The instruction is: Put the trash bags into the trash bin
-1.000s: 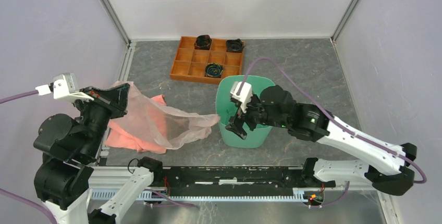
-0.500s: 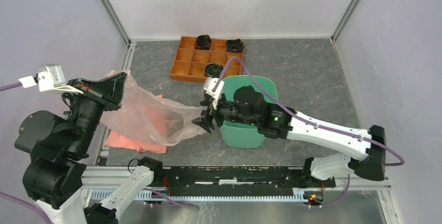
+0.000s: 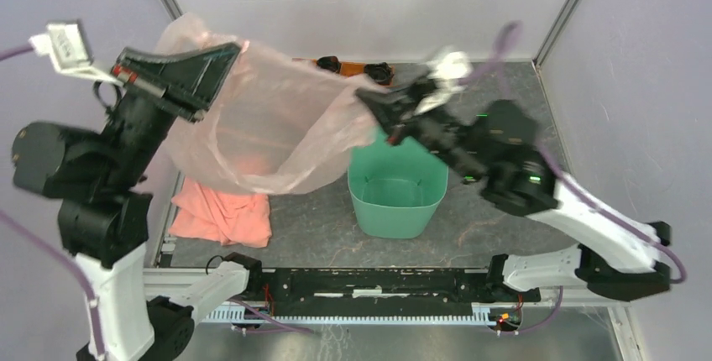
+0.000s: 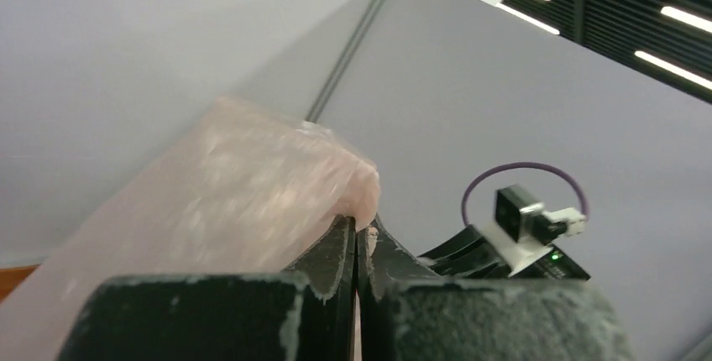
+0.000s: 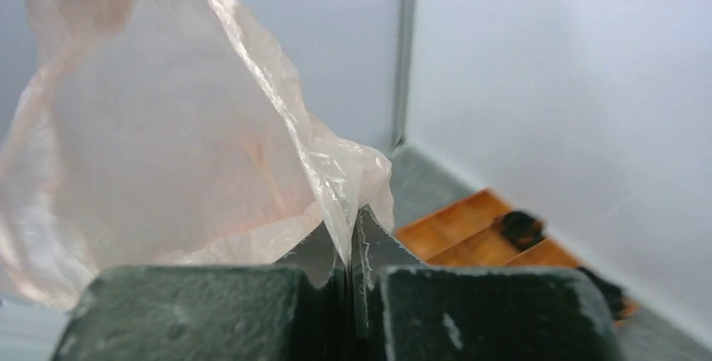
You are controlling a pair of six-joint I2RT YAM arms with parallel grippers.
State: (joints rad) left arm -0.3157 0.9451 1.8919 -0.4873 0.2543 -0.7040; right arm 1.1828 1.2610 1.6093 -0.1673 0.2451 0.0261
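Top: bag [image 3: 277,126] hangs stretched between left gripper [image 3: 228,52] and right gripper [image 3: 374,99], beside bin [image 3: 395,201], not in it.
Left wrist: jaws pinched on bag edge.
Right wrist: jaws clamp crumpled rim.
Film likely light, limp, slippery, tearable; grip rim.

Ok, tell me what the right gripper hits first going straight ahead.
The translucent pale-pink plastic film bag it pinches, spread ahead of the right gripper; behind it probably the grey enclosure wall.
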